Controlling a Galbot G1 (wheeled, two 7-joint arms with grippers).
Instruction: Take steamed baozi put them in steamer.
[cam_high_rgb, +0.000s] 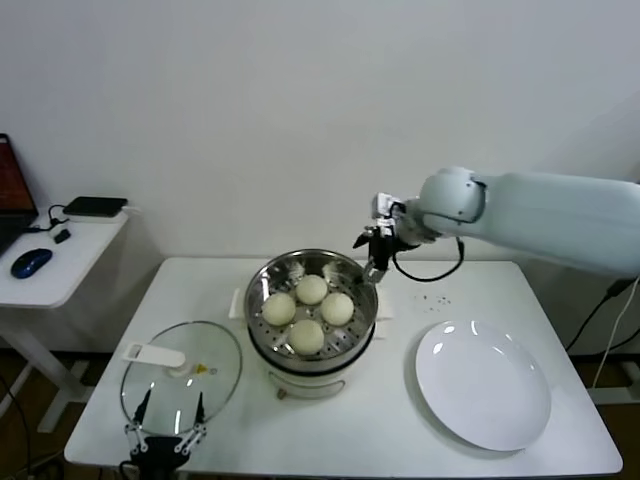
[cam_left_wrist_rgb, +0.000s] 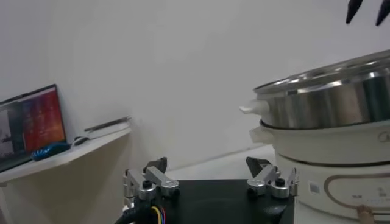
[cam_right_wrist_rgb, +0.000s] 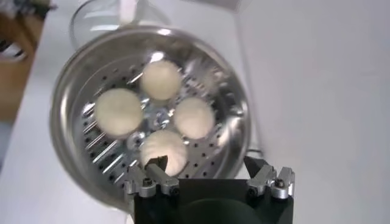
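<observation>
Four steamed baozi (cam_high_rgb: 309, 312) sit clustered inside the steamer (cam_high_rgb: 262, 284) at the middle of the white worktop (cam_high_rgb: 400, 440). The right gripper (cam_high_rgb: 375, 247) hangs above the steamer's right rim, fingers spread and empty. The left gripper (cam_high_rgb: 170, 408) hovers at the near edge, fingers spread, over a glass lid (cam_high_rgb: 180, 372). An empty white plate (cam_high_rgb: 483, 384) lies to the right.

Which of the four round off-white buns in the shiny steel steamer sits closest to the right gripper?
The right-hand bun, farthest from the glass lid, lies nearest the right gripper.
</observation>
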